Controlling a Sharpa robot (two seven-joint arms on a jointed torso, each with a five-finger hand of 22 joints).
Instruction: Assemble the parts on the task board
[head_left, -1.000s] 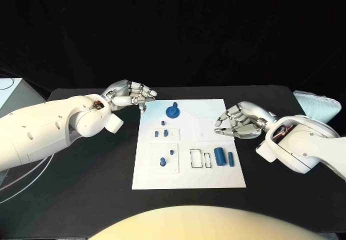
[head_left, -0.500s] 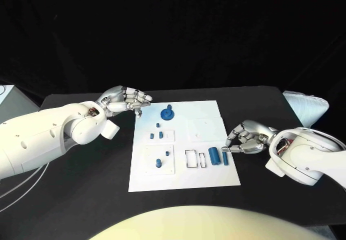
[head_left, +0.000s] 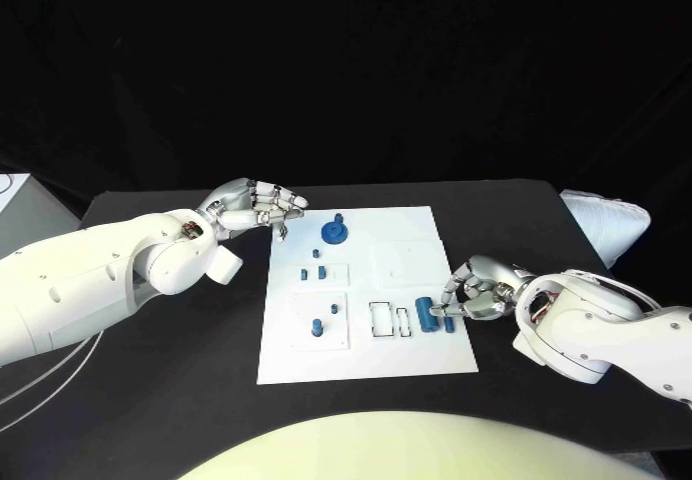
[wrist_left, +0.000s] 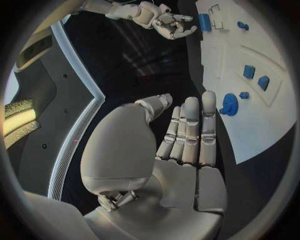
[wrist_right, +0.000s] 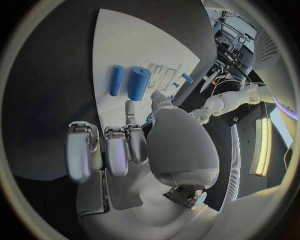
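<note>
Task board: the white task board (head_left: 389, 355) lies flat in the middle of the black table (head_left: 173, 390), long side running away from the robot.
Round part: a blue disc with a peg (head_left: 336, 233) stands at the board's far end, near the left hand.
Small parts: two short blue pieces (head_left: 315, 271) stand side by side in a raised square panel below the disc; two more blue pegs (head_left: 323, 318) stand in the next panel, nearer the robot.
Cylinders: a thick blue cylinder (head_left: 428, 312) and a thin blue rod (head_left: 449, 319) lie side by side near the board's right edge, beside an outlined rectangular slot (head_left: 382, 318).
Right hand: the right hand (head_left: 479, 287) hovers at the board's right edge, just beside the cylinders, fingers curled; in the right wrist view the thick cylinder (wrist_right: 139, 85) and thin rod (wrist_right: 116, 80) lie just beyond the fingertips (wrist_right: 129, 106). Whether the hand touches or holds either piece, I cannot tell.
Left hand: the left hand (head_left: 257, 205) hangs off the board's far left corner, fingers loosely bent and apart, holding nothing.
</note>
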